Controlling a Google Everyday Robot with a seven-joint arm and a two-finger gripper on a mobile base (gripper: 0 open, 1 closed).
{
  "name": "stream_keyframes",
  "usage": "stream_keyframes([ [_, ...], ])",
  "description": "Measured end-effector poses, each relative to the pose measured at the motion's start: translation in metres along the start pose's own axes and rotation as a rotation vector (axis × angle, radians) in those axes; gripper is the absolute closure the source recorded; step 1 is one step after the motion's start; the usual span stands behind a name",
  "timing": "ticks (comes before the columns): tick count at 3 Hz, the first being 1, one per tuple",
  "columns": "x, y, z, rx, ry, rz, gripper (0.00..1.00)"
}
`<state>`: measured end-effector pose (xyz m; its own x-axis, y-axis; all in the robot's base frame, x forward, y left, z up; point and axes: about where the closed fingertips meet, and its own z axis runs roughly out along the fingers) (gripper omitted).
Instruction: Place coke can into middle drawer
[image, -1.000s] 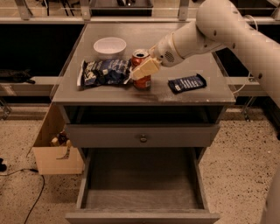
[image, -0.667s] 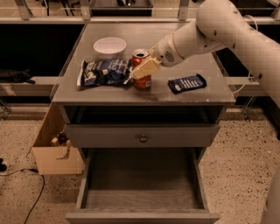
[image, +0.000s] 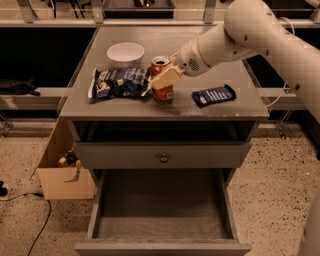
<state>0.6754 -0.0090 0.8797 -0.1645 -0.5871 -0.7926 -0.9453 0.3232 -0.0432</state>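
The coke can (image: 163, 93) stands upright on the cabinet top (image: 225, 107), just right of the blue-and-white snack bag (image: 120, 81). My gripper (image: 161, 79) is at the can, reaching in from the right at mid height, and its cream-coloured part covers the middle of the can. The can rests on the surface. The middle drawer (image: 160, 210) is pulled out wide open at the bottom front, and its grey floor is bare.
A white bowl (image: 125, 53) sits behind the snack bag. A flat dark blue packet (image: 214, 95) lies right of the can. A closed drawer front with a round knob (image: 163, 158) is above the open drawer. A cardboard box (image: 62, 170) stands on the floor at the left.
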Motion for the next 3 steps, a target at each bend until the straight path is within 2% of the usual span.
stream_keyframes([
  [2, 0.002, 0.004, -0.004, -0.008, 0.022, -0.008, 1.00],
  [3, 0.021, 0.037, -0.039, -0.013, 0.097, -0.037, 1.00],
])
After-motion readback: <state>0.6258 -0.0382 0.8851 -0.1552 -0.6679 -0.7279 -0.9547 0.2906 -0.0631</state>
